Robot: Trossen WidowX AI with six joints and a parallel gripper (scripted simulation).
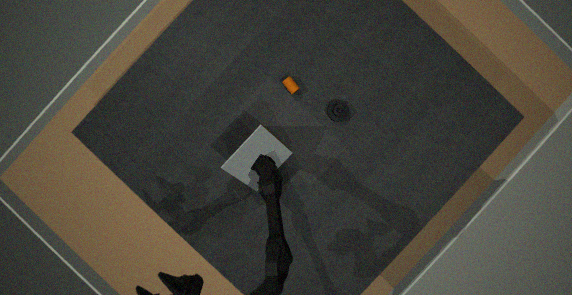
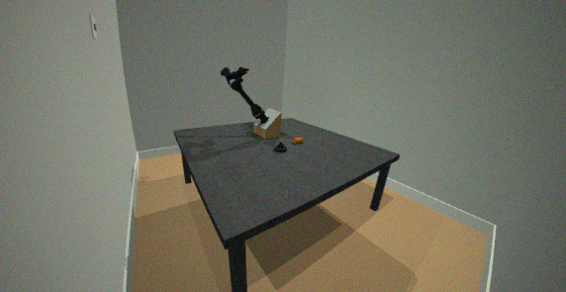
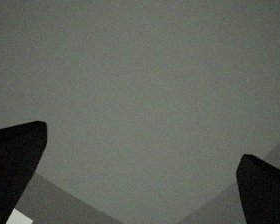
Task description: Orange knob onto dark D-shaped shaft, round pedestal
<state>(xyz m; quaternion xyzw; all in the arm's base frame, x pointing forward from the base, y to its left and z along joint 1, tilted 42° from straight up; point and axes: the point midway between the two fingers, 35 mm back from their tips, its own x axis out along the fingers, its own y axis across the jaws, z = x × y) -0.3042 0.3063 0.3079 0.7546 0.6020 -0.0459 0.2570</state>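
Note:
The orange knob [image 1: 290,85] [image 2: 298,141] lies on its side on the dark table. The round dark pedestal [image 1: 330,115] [image 2: 280,149] stands a short way from the knob, with the dark shaft [image 1: 339,109] rising at its middle. The shaft's flat side cannot be made out, nor can the knob's hole. My gripper [image 1: 149,282] [image 3: 145,150] is open and empty, its two black fingers wide apart with only wall between them. In the exterior view it is raised high above the table, far from the knob and pedestal.
The arm rises from a wooden block with a sloping light top [image 1: 250,148] [image 2: 272,115] on the dark table [image 1: 425,123] [image 2: 277,191]. The block stands near the knob and pedestal. Walls surround the table, and arm shadows fall across its top.

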